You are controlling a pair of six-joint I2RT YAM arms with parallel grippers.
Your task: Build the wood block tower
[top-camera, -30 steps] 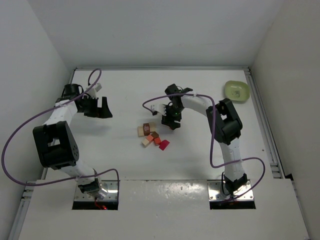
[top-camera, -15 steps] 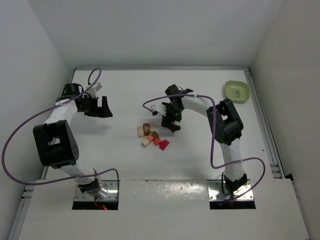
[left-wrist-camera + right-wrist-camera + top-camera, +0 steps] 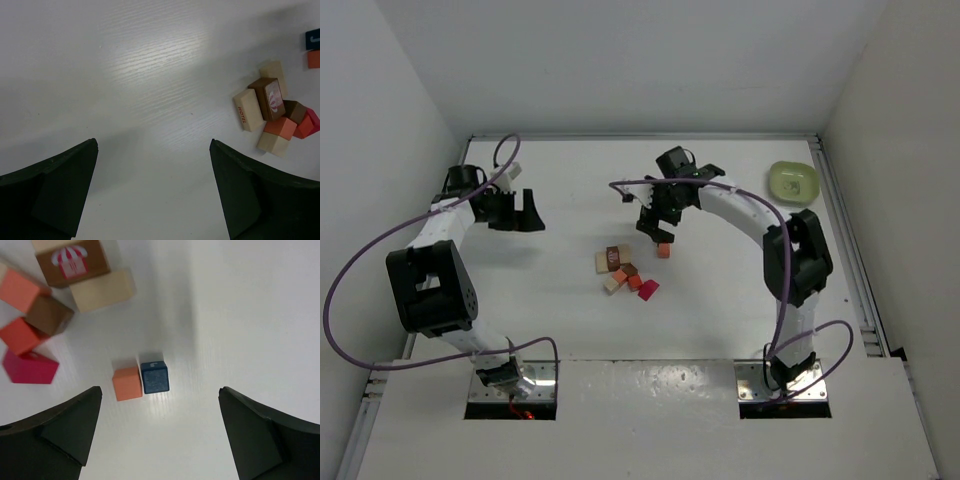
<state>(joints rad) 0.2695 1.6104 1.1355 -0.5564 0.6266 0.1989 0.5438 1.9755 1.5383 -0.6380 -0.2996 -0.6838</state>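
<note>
Ahead between wide-apart, empty right fingers: orange block touching dark blue block. Beyond wide-apart left fingers, rightward: clustered blocks, edge ones cropped.

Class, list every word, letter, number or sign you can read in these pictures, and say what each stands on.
"HOTEL": red letters on the side of the pale flat wooden block.
No words, only a red-and-white striped awning picture: dark brown wooden block.
Pale mark on the small dark blue wooden cube: too small to read.
</note>
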